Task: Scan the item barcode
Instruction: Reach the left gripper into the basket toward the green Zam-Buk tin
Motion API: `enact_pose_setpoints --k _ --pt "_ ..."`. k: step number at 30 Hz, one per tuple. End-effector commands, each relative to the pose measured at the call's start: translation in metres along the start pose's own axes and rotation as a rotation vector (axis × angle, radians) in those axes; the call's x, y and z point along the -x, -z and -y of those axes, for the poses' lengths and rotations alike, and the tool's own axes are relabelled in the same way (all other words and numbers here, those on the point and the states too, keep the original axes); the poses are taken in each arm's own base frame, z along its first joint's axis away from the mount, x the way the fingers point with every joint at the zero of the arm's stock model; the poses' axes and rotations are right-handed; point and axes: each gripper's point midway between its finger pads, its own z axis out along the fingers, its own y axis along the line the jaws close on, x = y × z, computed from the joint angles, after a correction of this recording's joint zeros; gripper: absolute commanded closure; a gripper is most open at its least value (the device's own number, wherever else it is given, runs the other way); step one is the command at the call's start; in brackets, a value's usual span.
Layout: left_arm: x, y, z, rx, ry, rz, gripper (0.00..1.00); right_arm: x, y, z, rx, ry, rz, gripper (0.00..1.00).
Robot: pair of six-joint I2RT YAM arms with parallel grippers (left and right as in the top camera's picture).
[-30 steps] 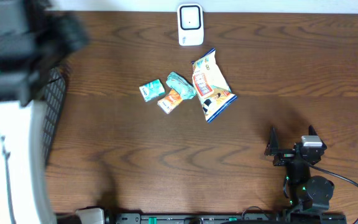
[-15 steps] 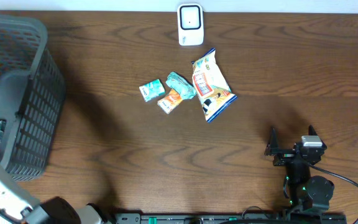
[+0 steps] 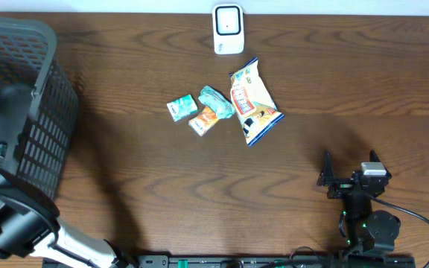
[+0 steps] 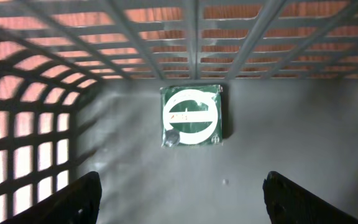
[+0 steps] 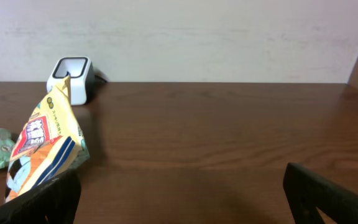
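My left gripper (image 4: 182, 186) hangs inside the basket (image 3: 51, 45), jaws spread and empty; the green packet (image 4: 191, 116) lies flat on the basket floor, clear of both fingers.
To do this step well, I judge I should lower so neither finger catches the mesh wall, then close on the green packet. The snack bag (image 3: 253, 104) and three small packets (image 3: 199, 112) sit bunched mid-table, just below the scanner (image 3: 228, 30). They touch, so taking one alone needs care. My right gripper (image 3: 348, 160) is parked near the table edge, jaws wide and empty, well apart from everything.
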Motion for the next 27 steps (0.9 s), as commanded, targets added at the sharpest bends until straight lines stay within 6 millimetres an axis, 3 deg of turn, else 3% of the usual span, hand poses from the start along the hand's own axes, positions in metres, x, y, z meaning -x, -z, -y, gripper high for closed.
enact_pose_setpoints --k 1,6,9,27 --pt "-0.007 -0.029 0.002 0.046 -0.01 -0.034 0.18 -0.001 0.0 0.002 -0.009 -0.012 -0.001 0.01" --pt "-0.016 -0.063 0.009 0.071 -0.057 -0.071 0.17 -0.001 0.0 0.002 -0.009 -0.012 0.0 0.01" --pt "-0.019 -0.072 0.011 0.078 -0.072 -0.081 0.18 -0.001 0.0 0.002 -0.009 -0.012 -0.001 0.01" --pt "-0.024 -0.091 0.009 0.074 -0.116 -0.075 0.18 -0.001 0.0 0.002 -0.009 -0.012 0.0 0.01"
